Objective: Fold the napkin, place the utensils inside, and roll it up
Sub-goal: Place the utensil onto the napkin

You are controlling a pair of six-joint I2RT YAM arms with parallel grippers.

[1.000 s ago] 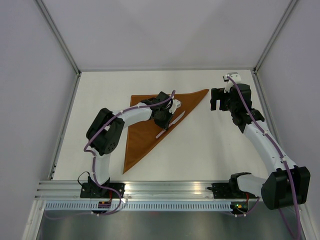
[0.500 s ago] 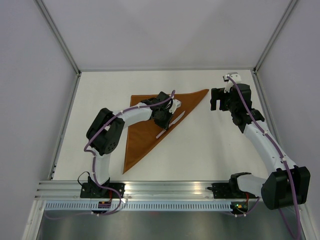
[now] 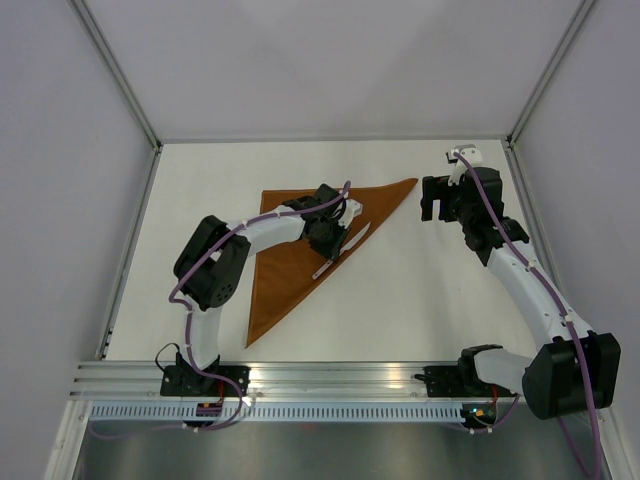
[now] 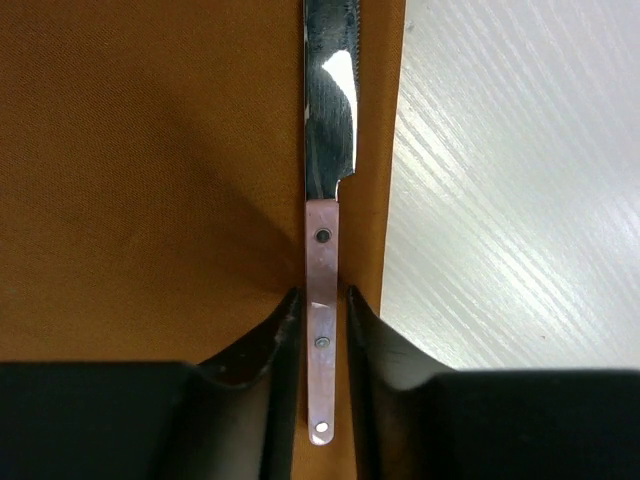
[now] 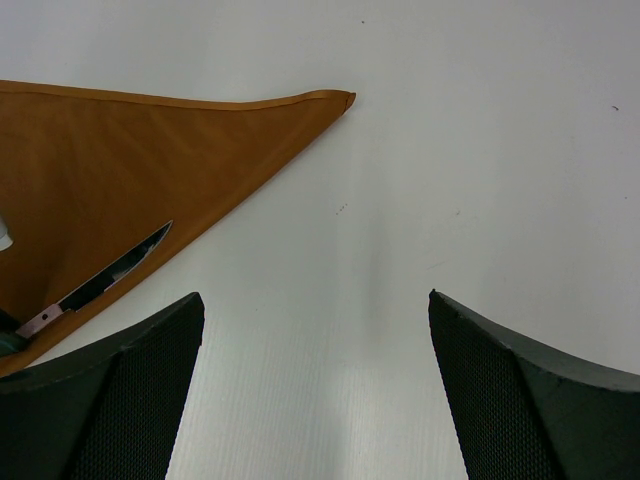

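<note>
White table (image 3: 420, 300) holds the napkin (image 3: 285, 270); left fingers (image 4: 250, 370), slightly parted, flank its knife (image 4: 322, 270); right fingers (image 5: 110, 400) gape nearby.

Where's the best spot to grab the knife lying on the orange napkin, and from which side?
Take the knife by its flat copper-coloured handle, coming straight down from above with a finger on each long side. It lies flat on the napkin beside the long edge, so nothing fits under it, and the handle's straight, parallel sides should pinch more surely than the shiny, tapering blade.
</note>
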